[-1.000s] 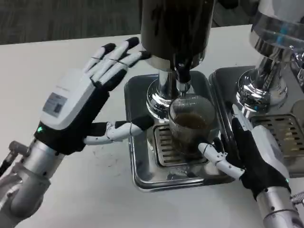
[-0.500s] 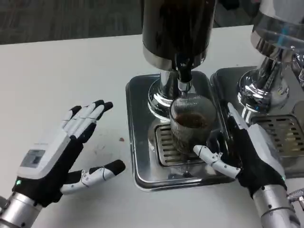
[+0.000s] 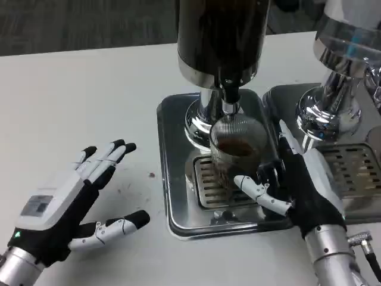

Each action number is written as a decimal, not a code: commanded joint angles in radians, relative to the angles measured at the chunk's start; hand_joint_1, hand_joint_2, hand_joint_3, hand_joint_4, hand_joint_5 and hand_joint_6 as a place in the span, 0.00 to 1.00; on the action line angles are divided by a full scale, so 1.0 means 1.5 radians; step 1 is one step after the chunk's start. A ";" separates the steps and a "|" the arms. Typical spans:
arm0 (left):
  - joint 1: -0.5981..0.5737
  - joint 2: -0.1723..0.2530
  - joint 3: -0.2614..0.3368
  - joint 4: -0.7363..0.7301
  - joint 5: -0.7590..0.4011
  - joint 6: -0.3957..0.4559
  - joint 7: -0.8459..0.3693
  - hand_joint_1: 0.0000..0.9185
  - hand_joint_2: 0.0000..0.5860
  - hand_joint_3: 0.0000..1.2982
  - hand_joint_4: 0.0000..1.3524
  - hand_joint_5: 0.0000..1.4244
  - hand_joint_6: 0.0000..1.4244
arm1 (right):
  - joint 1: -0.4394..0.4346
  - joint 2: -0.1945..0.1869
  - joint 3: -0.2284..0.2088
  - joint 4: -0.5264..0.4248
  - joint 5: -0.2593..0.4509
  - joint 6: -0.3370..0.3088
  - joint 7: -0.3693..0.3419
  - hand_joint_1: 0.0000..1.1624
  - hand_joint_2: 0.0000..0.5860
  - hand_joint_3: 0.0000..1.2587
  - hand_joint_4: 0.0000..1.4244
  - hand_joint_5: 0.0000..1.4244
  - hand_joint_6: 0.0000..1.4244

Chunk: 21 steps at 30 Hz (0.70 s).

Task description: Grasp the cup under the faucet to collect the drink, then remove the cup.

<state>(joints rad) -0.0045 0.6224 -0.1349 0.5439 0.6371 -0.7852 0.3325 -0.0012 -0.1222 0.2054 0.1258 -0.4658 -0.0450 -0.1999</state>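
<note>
— Where has the job got to?

— The cup (image 3: 237, 156), a ribbed clear glass, stands on the slotted grate of the metal tray (image 3: 172, 167) in the middle of the frame, straight under the faucet (image 3: 230, 98) of the dark dispenser (image 3: 221, 36) at top centre. There is brown drink in it, filling it fairly high by the look of it, so I would judge the collecting part nearly or fully done.

— Is anything holding the cup?

— The right hand (image 3: 297, 185), at lower right, is close beside it: the thumb reaches across the near side and the palm is to its right. I cannot tell whether the palm or the far fingers are touching the glass, so whether there is any grip on it yet is unclear.

— And the other hand?

— The left hand (image 3: 65, 205) hovers low over the white desk (image 3: 77, 101) at lower left, well apart from the tray, fingers spread, holding nothing.

— What remains?

— Grasping the cup, if it is not yet held, and taking it out from under the faucet; it sits on the grate, not yet lifted. A second shiny dispenser (image 3: 345, 53) stands at upper right.
</note>
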 commanded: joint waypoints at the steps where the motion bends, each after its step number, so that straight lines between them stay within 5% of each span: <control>1: 0.012 0.015 0.001 -0.006 -0.005 0.006 -0.009 0.00 0.18 0.09 0.00 0.06 0.00 | -0.020 0.006 0.004 0.030 0.017 -0.042 -0.004 0.50 0.32 0.00 0.00 0.00 0.10; 7: 0.018 0.019 0.006 -0.013 -0.011 0.010 -0.011 0.00 0.18 0.09 0.00 0.06 0.00 | -0.034 0.003 0.005 0.059 0.035 -0.085 0.006 0.51 0.31 0.00 0.00 0.01 0.10; 21: 0.027 0.024 0.011 -0.030 -0.012 0.019 -0.010 0.00 0.20 0.13 0.00 0.07 0.00 | -0.044 0.015 0.003 0.091 0.053 -0.109 0.002 0.56 0.30 0.00 0.01 0.06 0.15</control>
<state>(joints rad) 0.0286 0.6485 -0.1282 0.5123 0.6326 -0.7661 0.3258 -0.0537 -0.1080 0.2097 0.2431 -0.4041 -0.1725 -0.1984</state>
